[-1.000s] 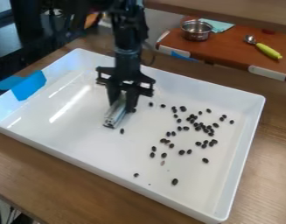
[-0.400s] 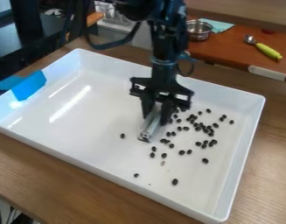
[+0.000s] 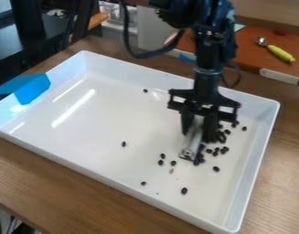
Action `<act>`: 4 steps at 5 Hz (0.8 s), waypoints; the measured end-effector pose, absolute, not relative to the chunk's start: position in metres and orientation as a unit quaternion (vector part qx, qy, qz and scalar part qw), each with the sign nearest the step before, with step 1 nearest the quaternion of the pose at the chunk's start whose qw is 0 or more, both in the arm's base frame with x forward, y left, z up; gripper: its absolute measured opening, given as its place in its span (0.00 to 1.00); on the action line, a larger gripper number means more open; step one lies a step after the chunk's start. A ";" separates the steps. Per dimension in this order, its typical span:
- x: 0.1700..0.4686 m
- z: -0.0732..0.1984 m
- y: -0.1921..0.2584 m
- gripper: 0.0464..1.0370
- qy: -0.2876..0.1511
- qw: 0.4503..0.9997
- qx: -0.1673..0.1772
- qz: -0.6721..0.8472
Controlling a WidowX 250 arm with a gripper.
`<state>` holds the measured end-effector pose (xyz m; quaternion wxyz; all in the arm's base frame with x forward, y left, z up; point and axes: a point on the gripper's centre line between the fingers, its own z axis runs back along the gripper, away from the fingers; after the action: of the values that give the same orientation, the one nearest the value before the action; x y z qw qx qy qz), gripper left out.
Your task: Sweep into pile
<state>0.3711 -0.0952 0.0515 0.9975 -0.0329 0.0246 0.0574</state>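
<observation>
The pincer (image 3: 198, 132) you operate, closed about a silver bar (image 3: 191, 147), stands toward the right edge of the white tray (image 3: 253, 171), dark beans (image 3: 216, 169) clustered beside it, others scattered toward the near edge.

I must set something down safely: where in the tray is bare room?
Widest: the tray floor between the blue tape and the lone bean left of the gripper. Smaller: between the nearest bean and the tray's near corner. Crowded: around the gripper and its bar, where beans cluster.
</observation>
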 end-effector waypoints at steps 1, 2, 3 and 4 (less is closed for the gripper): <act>0.374 0.054 -0.108 0.34 0.030 0.997 -0.043 0.062; 0.372 0.055 -0.111 0.34 0.037 0.996 -0.053 0.061; 0.369 0.086 -0.097 0.34 0.019 0.995 -0.081 0.055; 0.365 0.124 -0.052 0.34 0.006 0.992 -0.097 0.084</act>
<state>0.3652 -0.0519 0.1238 0.9917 -0.0970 0.0056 0.0844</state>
